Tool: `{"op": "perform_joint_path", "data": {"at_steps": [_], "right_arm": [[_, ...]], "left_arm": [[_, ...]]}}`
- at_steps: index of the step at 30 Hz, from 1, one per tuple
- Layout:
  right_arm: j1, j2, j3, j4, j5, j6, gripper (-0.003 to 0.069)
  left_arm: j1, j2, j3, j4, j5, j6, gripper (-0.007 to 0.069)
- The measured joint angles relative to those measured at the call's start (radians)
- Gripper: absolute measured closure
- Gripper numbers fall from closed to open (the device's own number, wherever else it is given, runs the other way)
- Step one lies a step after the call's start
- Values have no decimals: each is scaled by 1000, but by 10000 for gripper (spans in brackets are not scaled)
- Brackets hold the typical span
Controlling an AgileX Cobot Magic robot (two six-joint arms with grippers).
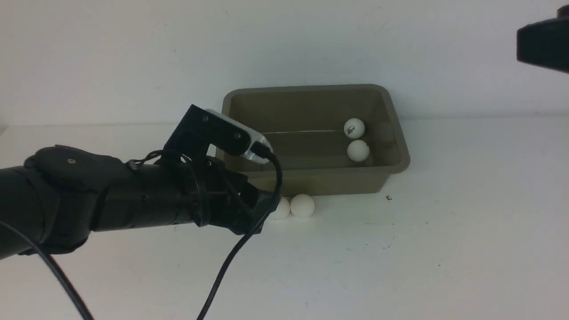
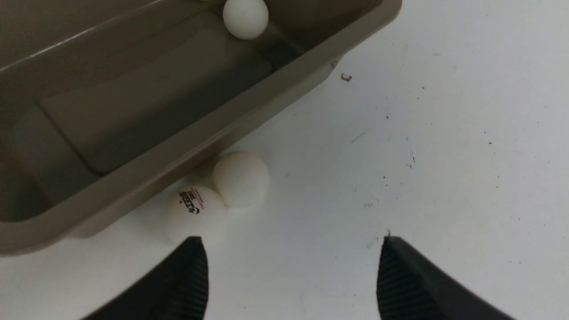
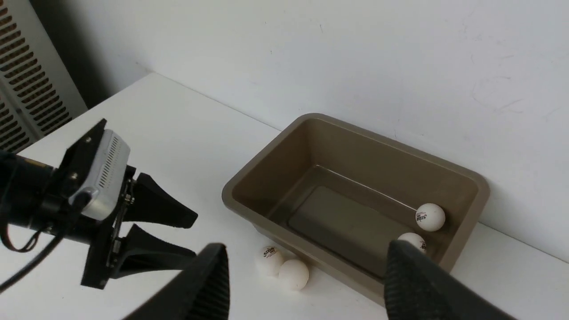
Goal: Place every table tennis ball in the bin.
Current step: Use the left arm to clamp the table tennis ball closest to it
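The taupe bin [image 1: 306, 90] stands at the back of the white table against the wall. Two table tennis balls [image 1: 354, 128] [image 1: 358, 150] lie inside it at its right end. Two more balls [image 1: 302, 206] [image 1: 282, 208] rest on the table, touching each other, just in front of the bin's near wall. My left gripper [image 2: 291, 240] is low over the table, open and empty. Its fingertips are still above and to the left of the logo ball [image 2: 193, 213], and the plain ball [image 2: 241, 178] lies just past it. My right gripper [image 3: 306, 245] hangs high above the scene, open and empty.
A white wall runs right behind the bin. The left arm's black cable [image 1: 231, 262] trails down over the front of the table. A part of the right arm [image 1: 544, 44] shows dark at the upper right. A vent grille [image 3: 26, 80] stands beyond the table's left end.
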Motion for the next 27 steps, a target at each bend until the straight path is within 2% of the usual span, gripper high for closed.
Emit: {"op": "perform_joint_path", "data": {"at_steps": [6, 10, 27], "right_arm": [[0, 0, 0, 0, -4, 0, 230], [0, 0, 0, 0, -4, 0, 230], [0, 0, 0, 0, -5, 0, 230]], "left_arm": [[0, 158, 0, -218, 4, 175, 164], [0, 221, -2, -267, -11, 286, 164], [0, 233, -107, -280, -16, 322, 164]]}}
